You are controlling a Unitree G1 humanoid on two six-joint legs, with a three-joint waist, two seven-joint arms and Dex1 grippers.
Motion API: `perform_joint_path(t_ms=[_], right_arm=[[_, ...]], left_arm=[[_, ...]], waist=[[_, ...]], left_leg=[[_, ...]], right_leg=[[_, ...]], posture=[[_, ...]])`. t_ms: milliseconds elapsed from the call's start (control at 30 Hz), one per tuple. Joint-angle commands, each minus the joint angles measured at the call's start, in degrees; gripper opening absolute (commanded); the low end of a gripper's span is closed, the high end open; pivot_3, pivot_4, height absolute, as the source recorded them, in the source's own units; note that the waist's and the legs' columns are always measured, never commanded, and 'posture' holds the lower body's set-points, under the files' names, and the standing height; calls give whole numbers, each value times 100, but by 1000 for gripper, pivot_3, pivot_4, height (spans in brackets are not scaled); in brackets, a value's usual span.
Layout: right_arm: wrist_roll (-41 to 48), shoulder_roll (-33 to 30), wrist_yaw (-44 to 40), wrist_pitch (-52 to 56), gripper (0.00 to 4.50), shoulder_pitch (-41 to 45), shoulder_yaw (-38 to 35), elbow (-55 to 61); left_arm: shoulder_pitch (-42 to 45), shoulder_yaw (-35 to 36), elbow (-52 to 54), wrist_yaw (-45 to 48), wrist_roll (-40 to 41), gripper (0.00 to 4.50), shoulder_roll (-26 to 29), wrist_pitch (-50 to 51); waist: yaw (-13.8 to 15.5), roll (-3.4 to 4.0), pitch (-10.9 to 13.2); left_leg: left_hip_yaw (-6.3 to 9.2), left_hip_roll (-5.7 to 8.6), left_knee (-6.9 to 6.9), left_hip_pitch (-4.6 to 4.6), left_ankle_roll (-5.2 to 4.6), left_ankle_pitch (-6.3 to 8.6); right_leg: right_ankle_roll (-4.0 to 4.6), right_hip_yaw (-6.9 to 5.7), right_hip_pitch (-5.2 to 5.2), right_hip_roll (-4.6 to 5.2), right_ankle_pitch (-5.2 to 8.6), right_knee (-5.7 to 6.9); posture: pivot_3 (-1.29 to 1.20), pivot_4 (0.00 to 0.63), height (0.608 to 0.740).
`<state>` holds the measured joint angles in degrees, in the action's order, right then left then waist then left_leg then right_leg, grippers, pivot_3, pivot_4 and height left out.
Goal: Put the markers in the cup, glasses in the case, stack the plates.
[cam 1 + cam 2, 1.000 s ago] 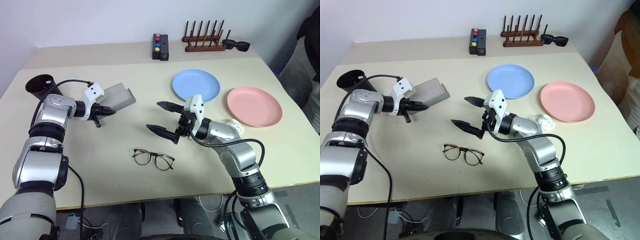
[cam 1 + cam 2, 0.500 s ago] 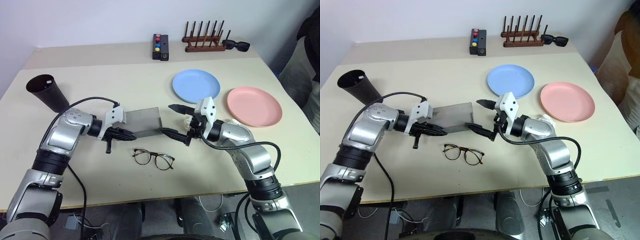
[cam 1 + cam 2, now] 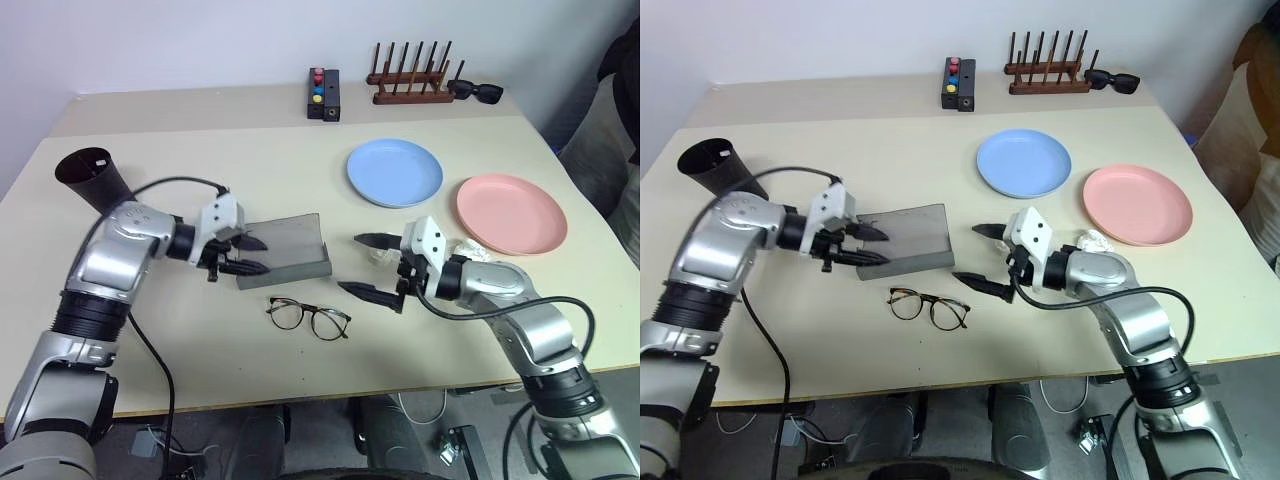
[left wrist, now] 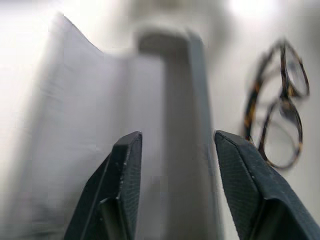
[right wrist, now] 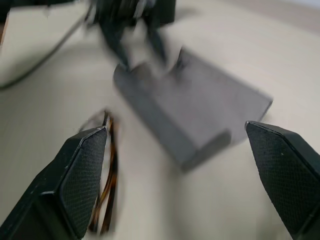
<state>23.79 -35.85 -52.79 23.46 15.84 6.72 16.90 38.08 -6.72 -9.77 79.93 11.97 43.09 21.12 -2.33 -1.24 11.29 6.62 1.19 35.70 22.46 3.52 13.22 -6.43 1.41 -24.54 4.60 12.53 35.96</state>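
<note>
The desk (image 3: 200,140) is carrying everything, its pale top stretching under both arms. The two plates are lying side by side without touching toward two o'clock: the light blue plate (image 3: 395,172) nearer the middle, the salmon pink plate (image 3: 511,213) to its right. The black cup (image 3: 92,180) is standing at ten o'clock, tilted in the head views, just behind the left arm. The grey case (image 3: 285,251) is sitting open near the centre of the desk, its lid raised. The left hand (image 3: 251,255) is reaching in from nine o'clock, its two black fingers apart at the case's left end; whether they are touching it I cannot tell. In the left wrist view the case is lying just beyond those parted fingers. The right hand (image 3: 366,265) is hovering at three o'clock of the case, clear of it, its fingers spread wide and holding nothing. The glasses (image 3: 308,317) are lying on the desk at six o'clock of the case, just beside it. A small white crumpled thing (image 3: 470,249) is resting by the pink plate's near edge.
</note>
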Motion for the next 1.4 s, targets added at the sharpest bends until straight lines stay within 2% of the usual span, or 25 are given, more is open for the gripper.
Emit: perform_joint_path(t_ms=[33, 200, 433, 867, 967, 1067, 1400], right_arm=[[51, -310, -143, 18, 4500, -175, -255, 400], [33, -471, -124, 8, 4500, -379, -334, 504], [39, -385, 212, 161, 4500, -626, -375, 865], [70, -341, 585, 283, 4500, -906, -459, 1153], [76, -345, 597, 268, 4500, -921, -466, 1145], [67, -348, 594, 248, 4500, -912, -463, 1111], [-41, -452, 545, 64, 4500, -782, -656, 818]], left_arm=[[-55, -10, 798, 148, 260, 2304, 89, 48], [-399, -786, 1639, 344, 18, 2304, -1, -214], [-122, -1651, 1066, 415, -642, 2304, -320, -1046], [97, -1913, 373, 573, -798, 2304, -811, -1466], [85, -1892, 318, 591, -763, 1471, -860, -1422], [63, -1847, 297, 621, -700, 30, -879, -1341], [-4, -1449, 649, 789, -110, 30, -692, -792]], waist=[[0, 0, 0], [-3, 1, 0], [24, 0, 0], [141, 0, 0], [154, 0, 0], [156, 3, -2], [153, 9, -5]], left_leg=[[-2, 0, 0, -1, 0, 0], [-4, 0, -2, -5, -1, 0], [-4, 0, 6, -3, -1, 1], [-6, 1, 22, 3, -9, 5], [-6, 1, 27, 6, -9, 5], [-6, 1, 28, 5, -11, 6], [-5, 1, 33, -2, -13, 8]], right_leg=[[0, 0, 1, 2, 0, -1], [17, 1, 7, 1, 10, -5], [18, 1, 7, 0, 12, -4], [18, 1, 9, 1, 12, -5], [19, 1, 11, 1, 13, -8], [19, 1, 13, 1, 13, -8], [19, 1, 28, 2, 14, -14]], posture=[[0, 150, 739], [0, 150, 739], [0, 150, 739], [0, 150, 739], [0, 150, 739], [0, 150, 739], [0, 150, 739]])
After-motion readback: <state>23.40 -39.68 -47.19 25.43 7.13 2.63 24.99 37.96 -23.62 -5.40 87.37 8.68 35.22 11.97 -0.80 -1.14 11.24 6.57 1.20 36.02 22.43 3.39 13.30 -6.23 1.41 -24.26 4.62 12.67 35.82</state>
